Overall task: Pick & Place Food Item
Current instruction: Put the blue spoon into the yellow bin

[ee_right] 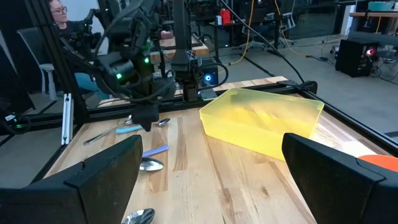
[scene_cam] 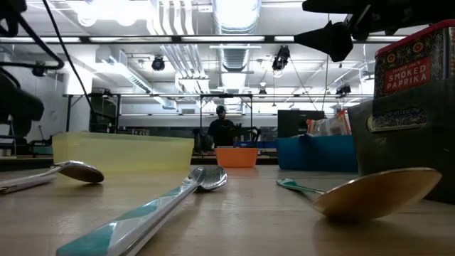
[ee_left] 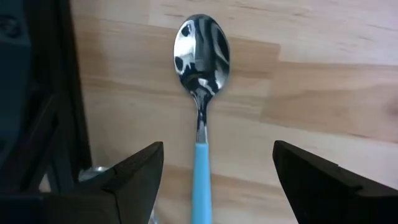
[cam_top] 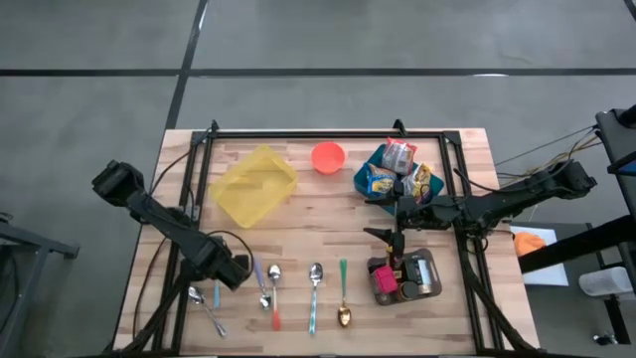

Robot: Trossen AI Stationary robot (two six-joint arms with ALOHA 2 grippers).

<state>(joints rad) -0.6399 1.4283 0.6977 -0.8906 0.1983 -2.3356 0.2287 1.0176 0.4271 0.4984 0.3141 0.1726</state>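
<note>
Right now the left gripper (cam_top: 241, 270) hangs low near the counter's (cam_top: 328, 204) front-left corner, jaws spread with nothing between them, right over a blue-handled spoon (ee_left: 200, 93) lying flat on the wood; the left wrist view shows the spoon's bowl and blue handle in the gap between the two dark fingers (ee_left: 130, 180), not touched. Right gripper (cam_top: 397, 237) sits out over the right half of the counter, between the blue bin (cam_top: 370, 182) and a small metal tray (cam_top: 427, 270), jaws spread wide and empty; its fingers (ee_right: 99, 171) frame the scene in the right wrist view. Food items, a few snack packets (cam_top: 399, 156), lie in the blue bin at the back-right corner, not gripped by either arm. Orange bowl (cam_top: 328, 157) stands by the back edge near the middle, just beside the bin. Yellow container (cam_top: 254, 185) lies back-left, turned at an angle to the edges. Row of spoons along the front edge: red-handled spoon (cam_top: 274, 293), teal-handled spoon (cam_top: 314, 293), gold spoon with green handle (cam_top: 343, 298), plus another spoon (cam_top: 204, 303) at the far front-left. Metal tray near the front-right holds small tins and jars, including a smoked paprika tin (scene_cam: 412, 92) seen close in the low view. Person (scene_cam: 222, 129) is visible far behind the counter in the low view.
</note>
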